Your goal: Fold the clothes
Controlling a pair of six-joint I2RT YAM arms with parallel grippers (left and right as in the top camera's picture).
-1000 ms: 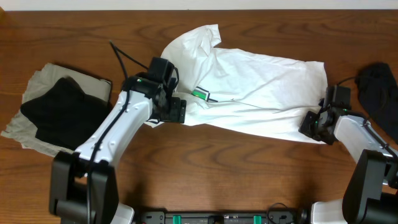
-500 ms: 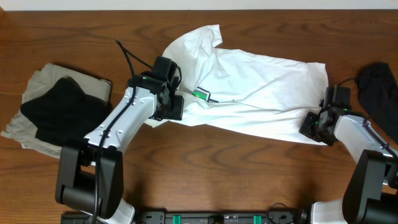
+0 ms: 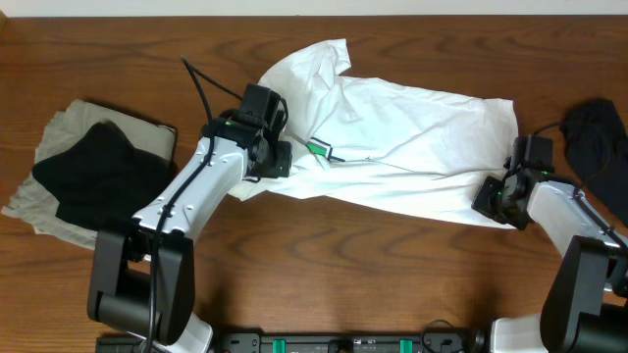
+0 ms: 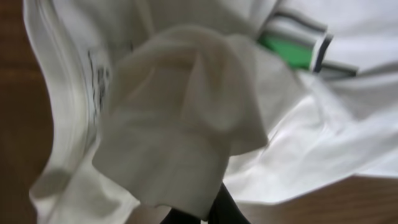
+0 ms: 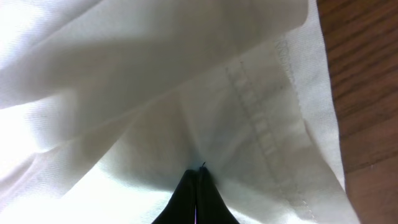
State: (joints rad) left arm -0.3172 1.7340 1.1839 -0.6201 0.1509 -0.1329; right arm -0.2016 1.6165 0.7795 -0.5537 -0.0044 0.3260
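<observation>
The large white wrinkled garment (image 3: 402, 147) lies spread across the middle of the table, its small green tag (image 3: 316, 149) near its left part. My left gripper (image 3: 284, 160) sits at the garment's left edge, just left of the tag, shut on a bunched fold of white cloth (image 4: 180, 137). The left wrist view shows the green tag (image 4: 285, 52) at upper right and dark fingertips (image 4: 219, 208) under the fold. At the garment's lower right corner my right gripper (image 3: 489, 200) is shut on the white cloth; its fingers (image 5: 198, 180) pinch it beside a stitched hem (image 5: 261, 124).
A black garment (image 3: 93, 172) lies on a beige one (image 3: 54, 211) at the left of the wooden table (image 3: 324, 265). Another dark garment (image 3: 594, 137) sits at the right edge. A black cable (image 3: 201, 93) runs from the left arm.
My left gripper has shifted slightly up and right onto the white garment's left edge and shut on a fold of it. The right gripper and the garment's right corner have not moved.
</observation>
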